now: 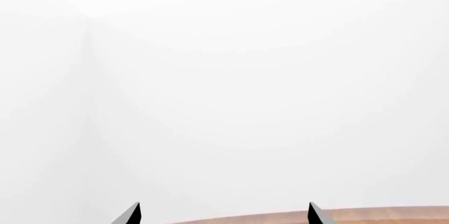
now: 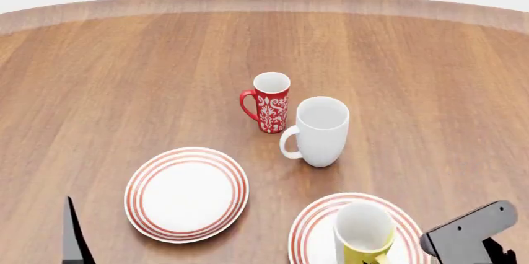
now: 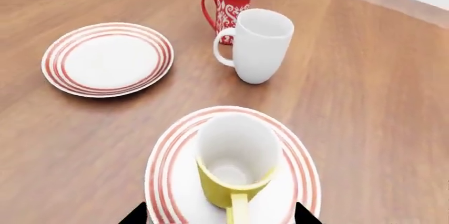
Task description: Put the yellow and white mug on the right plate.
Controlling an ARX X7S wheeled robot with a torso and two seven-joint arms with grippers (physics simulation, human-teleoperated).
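Note:
The yellow and white mug (image 3: 235, 166) stands upright on the right plate (image 3: 168, 150), its handle towards my right gripper. It also shows in the head view (image 2: 363, 233) on that plate (image 2: 310, 227) at the bottom right. My right gripper (image 3: 221, 216) is open. Its two dark fingertips sit either side of the handle, apart from the mug. My left gripper (image 1: 223, 214) is open and empty. It faces a white wall, with only the table's edge (image 1: 365, 214) below it.
The left plate (image 2: 186, 193) lies at the front left of the wooden table (image 2: 124, 78). A tall white mug (image 2: 321, 131) and a slim red patterned mug (image 2: 269, 101) stand just beyond the right plate. A left finger (image 2: 74, 239) shows at the bottom left.

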